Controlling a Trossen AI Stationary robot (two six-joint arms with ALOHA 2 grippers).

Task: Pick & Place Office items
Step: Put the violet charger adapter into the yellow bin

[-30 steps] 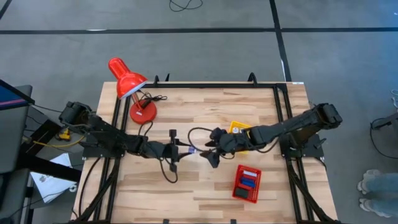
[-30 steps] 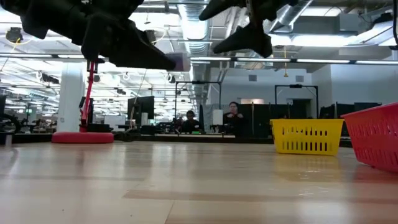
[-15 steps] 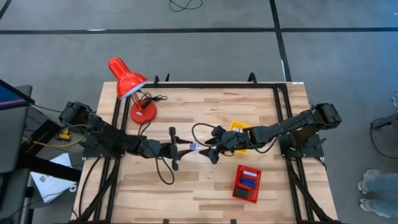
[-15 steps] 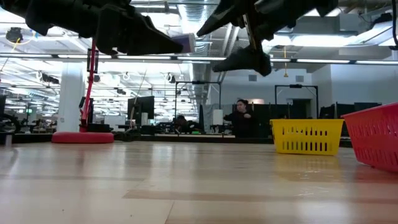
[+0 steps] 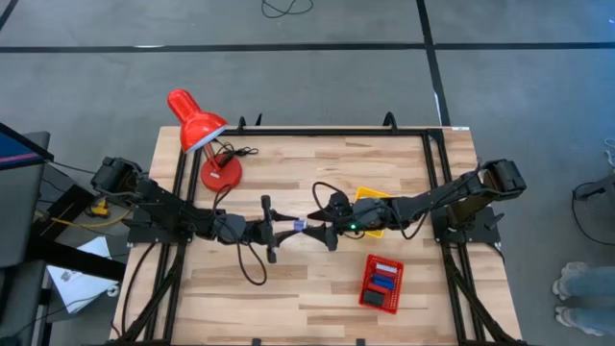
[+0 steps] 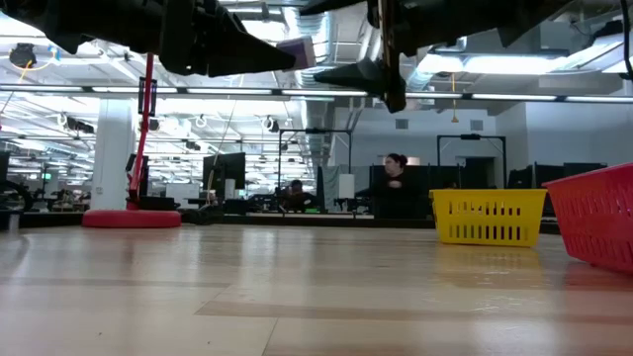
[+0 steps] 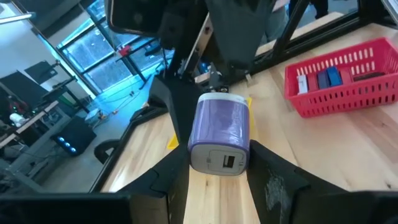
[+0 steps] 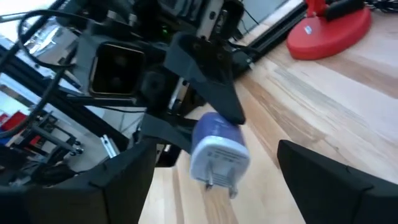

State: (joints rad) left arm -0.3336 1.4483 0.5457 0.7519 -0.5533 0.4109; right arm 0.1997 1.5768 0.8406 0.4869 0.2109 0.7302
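A small lavender-and-white plug-in charger (image 7: 221, 132) is held in the air over the table's middle by my left gripper (image 5: 288, 229), which is shut on it. Its prongs (image 8: 221, 182) point at my right gripper (image 5: 324, 232). That gripper is open and level, facing the left one. Its fingers (image 8: 124, 180) stand on either side of the charger's prong end without touching it. In the low view the charger (image 6: 297, 49) is high above the wood. Small blue, red and white pieces lie in the red mesh basket (image 5: 381, 284). My left gripper pinches the charger's body between its two fingers (image 7: 177, 167), one on each side wall near the USB-port end (image 7: 225, 160). The fingers come level from the table's left. The charger is lifted clear and lies level, its prong end sticking out past the fingertips.
A red desk lamp (image 5: 199, 127) stands at the far left, its base (image 5: 221, 171) on the wood. A yellow tray (image 5: 371, 199) lies partly under my right arm. The red basket (image 6: 593, 220) sits near the right front. Dark cables loop from both arms.
My right gripper has moved toward the table's left, closing on the charger until its open fingers flank the prong end. My left gripper has carried the charger slightly right and upward. Both grippers now sit higher above the table than before.
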